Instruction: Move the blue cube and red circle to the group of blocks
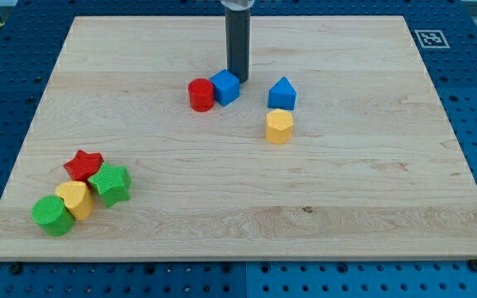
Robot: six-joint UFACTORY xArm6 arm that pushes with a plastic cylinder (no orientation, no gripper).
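Near the wooden surface (346,207) top, my tip (238,79) touches the blue cube (225,87) beside the red cylinder (200,94); no claw visible.

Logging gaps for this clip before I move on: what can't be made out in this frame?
- Arm above the rod: cut off by the view's top edge.
- Whether my tip touches the blue cube: the cube's top-right corner overlaps the contact spot.
- Yellow block in the group at lower left: shape unclear, green star and green cylinder crowd it.
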